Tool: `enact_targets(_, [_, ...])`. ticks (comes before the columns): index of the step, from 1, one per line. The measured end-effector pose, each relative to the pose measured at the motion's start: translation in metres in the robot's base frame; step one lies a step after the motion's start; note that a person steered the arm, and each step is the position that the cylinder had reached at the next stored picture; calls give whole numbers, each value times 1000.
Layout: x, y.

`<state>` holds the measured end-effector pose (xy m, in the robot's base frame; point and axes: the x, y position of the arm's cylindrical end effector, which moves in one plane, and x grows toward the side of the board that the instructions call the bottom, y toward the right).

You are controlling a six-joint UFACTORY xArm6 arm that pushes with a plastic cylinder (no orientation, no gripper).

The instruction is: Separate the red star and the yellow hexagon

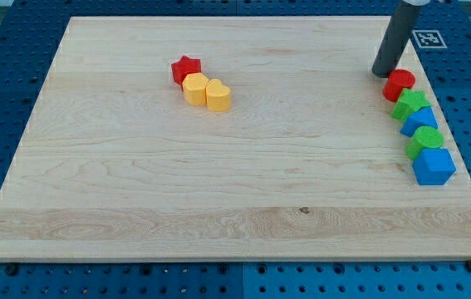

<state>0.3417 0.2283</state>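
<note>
The red star (pixel 185 68) lies on the wooden board's upper left part. The yellow hexagon (pixel 194 88) touches it at its lower right. A second yellow block, heart-like (pixel 218 95), touches the hexagon on its right. My tip (pixel 380 73) is far to the view's right, near the board's upper right corner, just up and left of a red round block (pixel 399 85). It is well apart from the star and hexagon.
Down the board's right edge runs a row of blocks: the red round one, a green block (pixel 411 104), a blue block (pixel 419 121), a green round block (pixel 425 139) and a blue block (pixel 433 166). The board (pixel 218 191) sits on a blue perforated table.
</note>
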Motion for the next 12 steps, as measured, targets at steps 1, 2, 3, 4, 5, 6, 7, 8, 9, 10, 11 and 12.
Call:
enact_targets(1, [8,1])
enact_targets(2, [10,1])
enact_targets(3, [-4,-8])
enact_targets(4, [-30,-77])
enact_targets(5, [-45,-174])
enact_targets(6, [-53,-282])
enact_targets(7, [-53,-350])
enact_targets(8, [-32,-367])
enact_targets(9, [-6,-373])
enact_targets(10, [-6,-371])
enact_targets(11, [-7,-354])
enact_targets(12, [5,-342])
